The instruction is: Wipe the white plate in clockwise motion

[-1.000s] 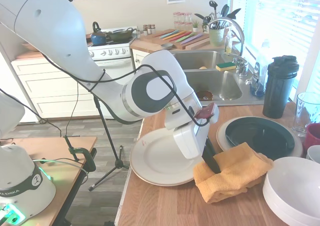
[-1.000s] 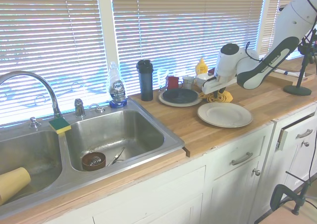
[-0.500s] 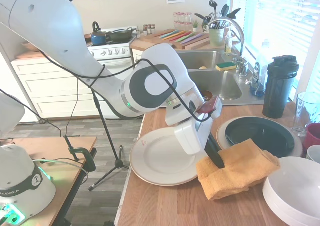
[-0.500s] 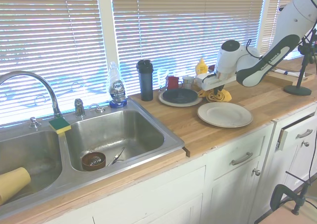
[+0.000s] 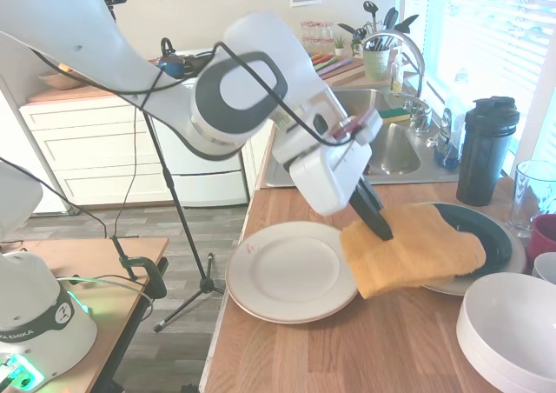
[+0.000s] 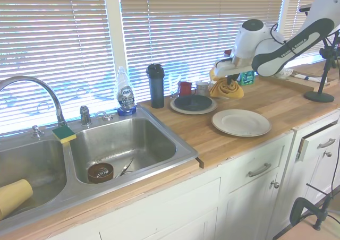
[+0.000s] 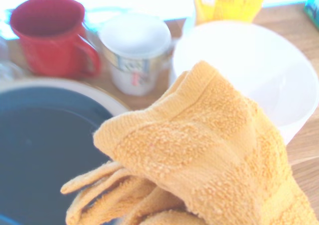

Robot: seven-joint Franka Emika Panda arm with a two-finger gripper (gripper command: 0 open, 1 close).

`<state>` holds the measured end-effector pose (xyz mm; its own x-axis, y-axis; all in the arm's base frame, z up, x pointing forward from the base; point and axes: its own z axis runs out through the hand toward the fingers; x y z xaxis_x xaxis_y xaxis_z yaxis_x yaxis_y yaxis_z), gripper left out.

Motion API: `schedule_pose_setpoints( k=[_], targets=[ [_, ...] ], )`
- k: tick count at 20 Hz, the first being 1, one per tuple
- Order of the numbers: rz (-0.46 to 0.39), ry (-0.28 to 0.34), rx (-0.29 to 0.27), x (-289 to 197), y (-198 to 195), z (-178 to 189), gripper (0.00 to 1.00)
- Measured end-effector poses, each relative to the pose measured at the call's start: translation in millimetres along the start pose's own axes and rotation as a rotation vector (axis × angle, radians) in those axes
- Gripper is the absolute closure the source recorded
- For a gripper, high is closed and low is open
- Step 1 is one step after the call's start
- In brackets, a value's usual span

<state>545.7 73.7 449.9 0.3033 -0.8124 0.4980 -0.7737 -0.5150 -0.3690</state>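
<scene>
The white plate lies flat on the wooden counter near its front edge, with a small reddish smudge at its left rim. My gripper is shut on an orange towel and holds it in the air, above the counter and just right of the plate. The towel hangs down in folds, fills the wrist view, and overlaps the dark plate behind it in the first exterior view.
A dark plate on a cream plate sits beside the white plate. Deep white bowls, a red mug, a small white cup, a black shaker bottle and the sink stand around.
The gripper has risen off the counter with the orange towel, lifting it clear and carrying it up and slightly back. The white plate has not moved.
</scene>
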Motion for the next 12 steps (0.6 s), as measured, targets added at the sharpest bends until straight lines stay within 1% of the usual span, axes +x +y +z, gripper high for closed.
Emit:
schedule_pose_setpoints(
  k=[3, 5, 8, 12],
  targets=[
    [0.010, -0.011, 0.001, -4.4, 0.2, -40.2, 1.00],
    [0.005, -0.035, -0.018, -11.2, 7.4, -62.0, 1.00],
    [-0.024, -0.100, -0.069, -29.7, 23.2, -81.0, 1.00],
    [-0.051, -0.198, -0.128, -52.3, 42.5, -88.0, 1.00]
  ],
)
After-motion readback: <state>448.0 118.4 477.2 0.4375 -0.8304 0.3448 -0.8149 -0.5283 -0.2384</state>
